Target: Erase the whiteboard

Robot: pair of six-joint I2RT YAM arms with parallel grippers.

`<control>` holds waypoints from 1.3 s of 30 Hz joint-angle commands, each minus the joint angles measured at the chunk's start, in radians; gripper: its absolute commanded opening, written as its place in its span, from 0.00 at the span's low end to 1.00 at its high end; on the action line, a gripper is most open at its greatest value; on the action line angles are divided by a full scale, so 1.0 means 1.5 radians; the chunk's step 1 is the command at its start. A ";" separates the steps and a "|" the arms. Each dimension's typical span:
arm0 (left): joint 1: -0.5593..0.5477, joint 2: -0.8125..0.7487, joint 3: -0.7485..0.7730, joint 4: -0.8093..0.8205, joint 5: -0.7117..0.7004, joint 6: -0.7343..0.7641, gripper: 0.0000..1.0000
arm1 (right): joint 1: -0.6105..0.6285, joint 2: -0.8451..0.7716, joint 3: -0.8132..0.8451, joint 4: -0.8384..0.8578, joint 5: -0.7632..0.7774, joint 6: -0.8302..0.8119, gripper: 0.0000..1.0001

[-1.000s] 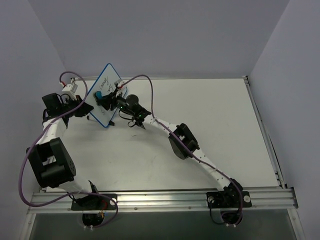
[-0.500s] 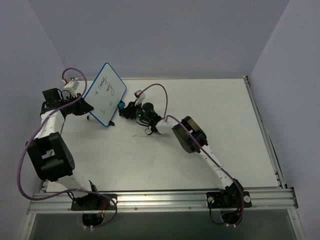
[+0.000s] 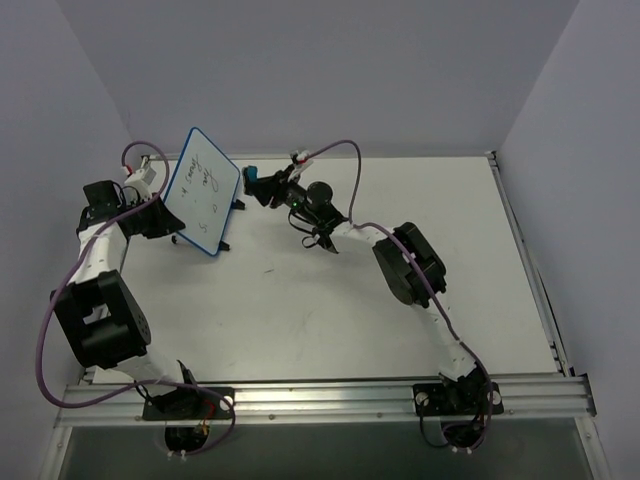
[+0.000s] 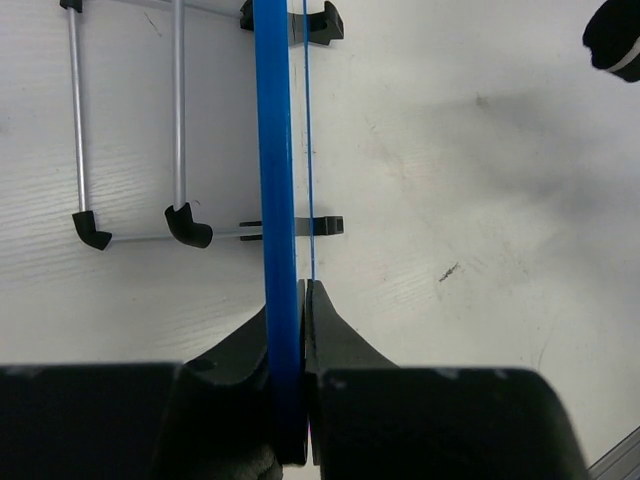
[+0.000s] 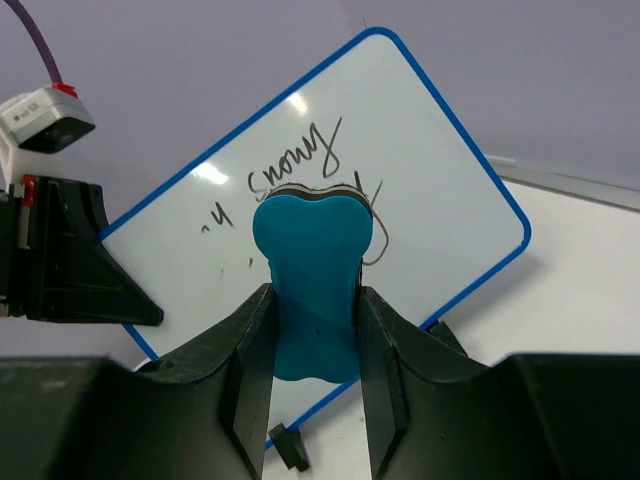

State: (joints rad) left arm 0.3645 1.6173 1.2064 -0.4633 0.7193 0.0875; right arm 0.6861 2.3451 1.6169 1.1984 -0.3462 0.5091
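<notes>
1. Left claw (image 4: 302,288) is clamped on the blue frame (image 4: 274,150) of the whiteboard (image 3: 204,192), which stands tilted at the table's (image 3: 420,200) far-left corner.
2. Right claw (image 5: 314,292) grips a teal eraser (image 5: 312,235), held in the air to the right of the board, clear of its surface.

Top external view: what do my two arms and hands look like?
Both the left arm and right arm are white tubes with bulky black joint housings, each trailed by a purple cable. The left hand and right hand are black, with two tapered fingers.
</notes>
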 commanded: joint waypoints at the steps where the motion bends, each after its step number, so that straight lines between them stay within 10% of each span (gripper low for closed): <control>1: -0.012 -0.008 -0.029 -0.076 0.002 -0.005 0.02 | -0.006 -0.050 -0.039 0.022 -0.006 -0.027 0.00; 39: -0.123 0.057 0.039 -0.214 0.099 0.066 0.02 | -0.031 -0.260 -0.266 -0.040 0.026 -0.110 0.00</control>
State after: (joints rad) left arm 0.2356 1.6623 1.2522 -0.6598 0.7937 0.1211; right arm 0.6476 2.0377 1.2274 1.0935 -0.3168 0.3607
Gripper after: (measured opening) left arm 0.123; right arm 0.302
